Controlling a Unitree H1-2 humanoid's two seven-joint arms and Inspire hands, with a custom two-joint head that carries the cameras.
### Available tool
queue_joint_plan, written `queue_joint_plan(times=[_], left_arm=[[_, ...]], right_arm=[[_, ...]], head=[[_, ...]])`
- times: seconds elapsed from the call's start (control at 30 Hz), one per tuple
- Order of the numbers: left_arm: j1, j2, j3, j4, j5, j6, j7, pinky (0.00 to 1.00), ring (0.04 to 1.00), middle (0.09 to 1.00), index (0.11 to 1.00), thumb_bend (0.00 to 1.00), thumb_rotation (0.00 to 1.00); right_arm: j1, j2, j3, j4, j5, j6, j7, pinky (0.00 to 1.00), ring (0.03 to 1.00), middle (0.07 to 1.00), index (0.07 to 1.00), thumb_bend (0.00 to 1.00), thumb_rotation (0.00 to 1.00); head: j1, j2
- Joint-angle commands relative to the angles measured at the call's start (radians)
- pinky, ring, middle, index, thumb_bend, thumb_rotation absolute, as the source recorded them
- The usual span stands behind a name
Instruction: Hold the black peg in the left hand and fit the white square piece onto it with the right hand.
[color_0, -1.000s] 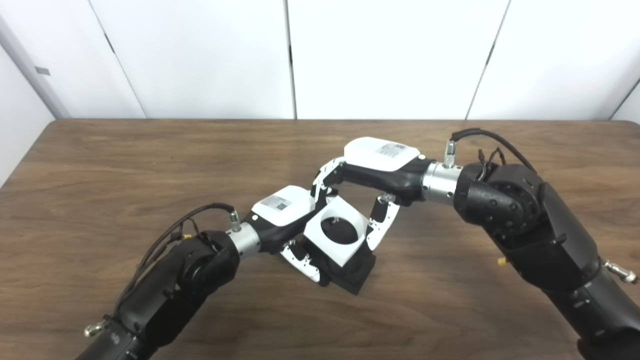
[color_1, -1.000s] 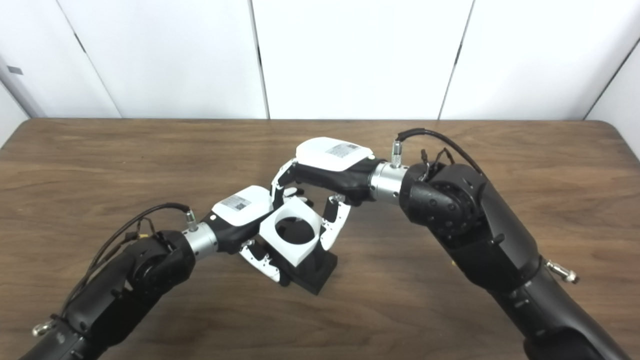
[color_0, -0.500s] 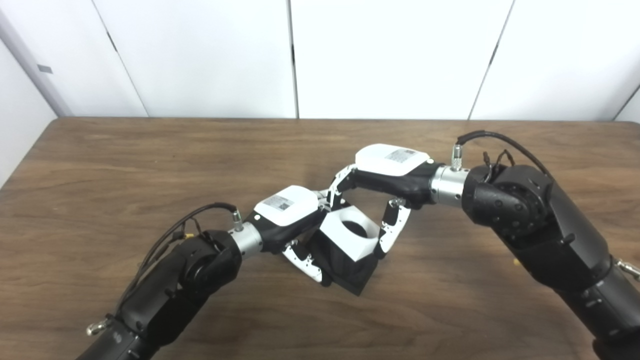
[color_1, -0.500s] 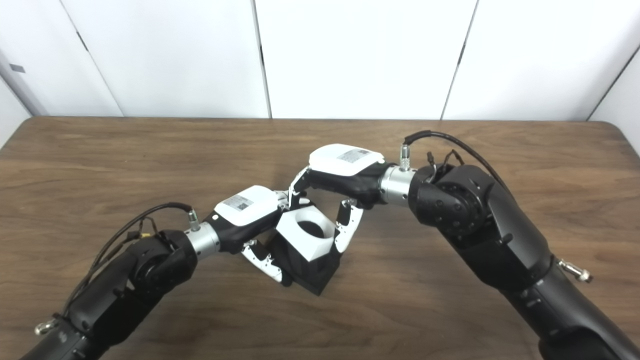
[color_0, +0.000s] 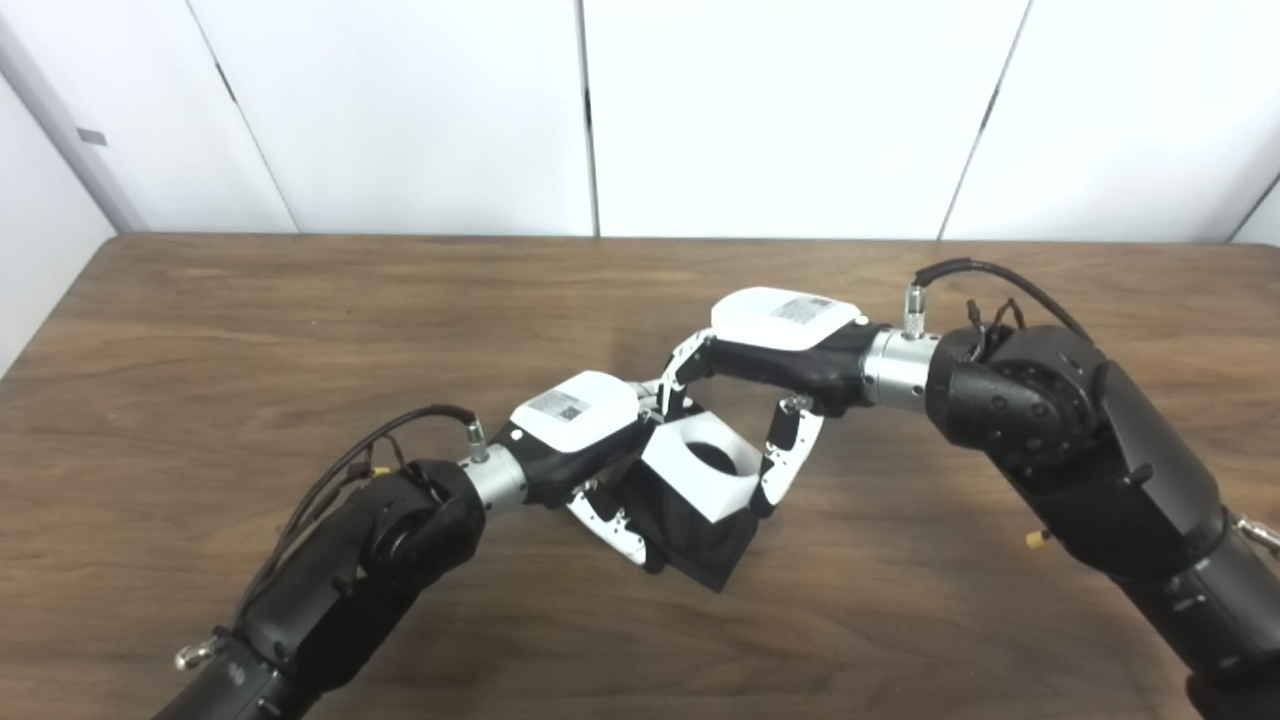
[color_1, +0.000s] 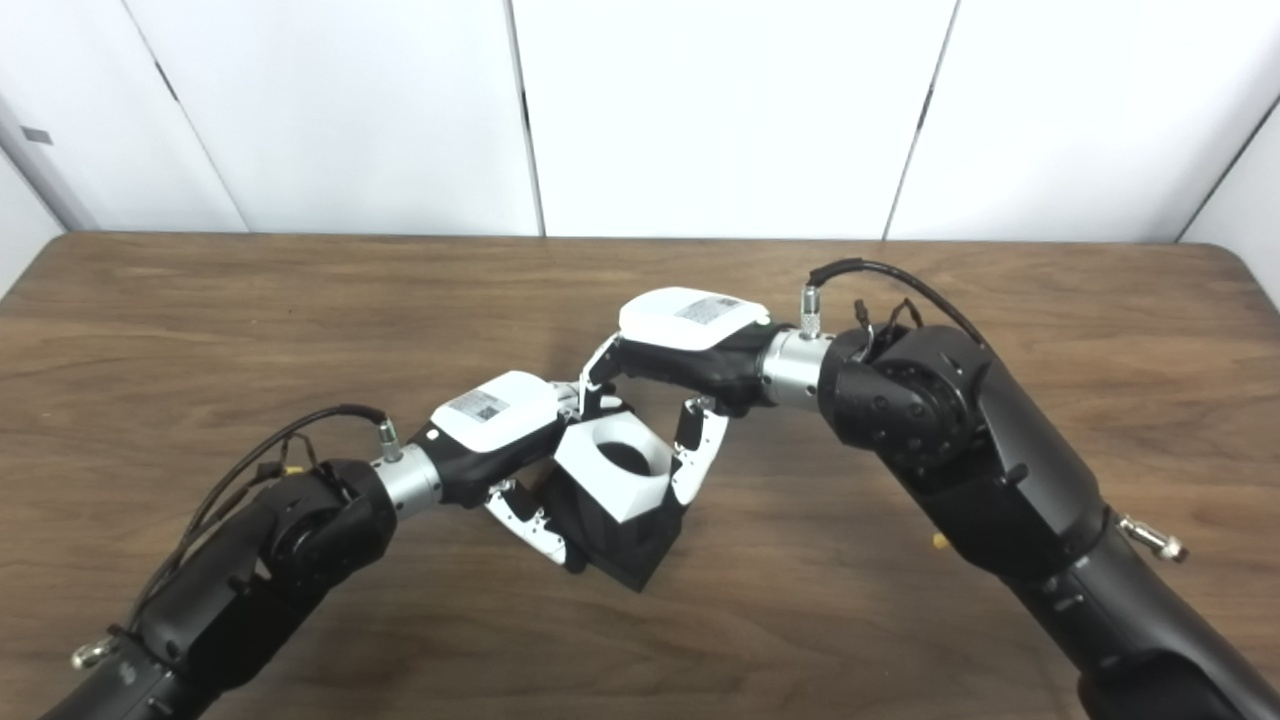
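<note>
Since a second ago the white square piece (color_0: 698, 468) has tipped over and dropped lower onto the black peg (color_0: 708, 540), and since half a second ago hardly anything has shifted. Over the brown wooden table (color_0: 200, 340) both black arms reach in toward the middle, elbows out, wrists angled toward each other. From the near left, the left hand (color_0: 580, 425) comes in palm down, its fingers (color_0: 610, 520) curled around the left side of the peg's black base, gripping it. Coming from the right and a little higher, the right hand (color_0: 775, 335) has its thumb (color_0: 785, 465) pressed to the white piece's right face and its fingers (color_0: 672, 372) at the far corner, pinching it. The piece sits tilted on the black block, round hole facing up.
</note>
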Motion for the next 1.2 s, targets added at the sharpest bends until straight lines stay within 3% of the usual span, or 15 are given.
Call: queue_joint_plan(times=[0.0,0.6,1.17], left_arm=[[0.015,0.001,-0.038,0.039,0.065,0.019,-0.052,0.91,0.971,0.921,0.492,0.52,0.08],[0.011,-0.007,-0.050,0.038,0.079,0.030,-0.065,0.91,0.989,0.935,0.493,0.52,0.08],[0.014,-0.005,-0.045,0.030,0.080,0.030,-0.057,0.90,0.973,0.927,0.493,0.52,0.08]], right_arm=[[-0.032,-0.012,-0.008,-0.032,0.004,0.007,0.019,0.75,0.848,0.759,0.479,0.52,0.13],[-0.064,0.029,0.018,-0.152,0.022,0.018,0.071,0.76,0.849,0.755,0.477,0.52,0.13],[-0.034,0.019,0.034,-0.112,0.010,-0.004,0.072,0.76,0.845,0.745,0.476,0.52,0.13]], head=[[0.002,0.001],[-0.001,0.005],[0.005,0.012]])
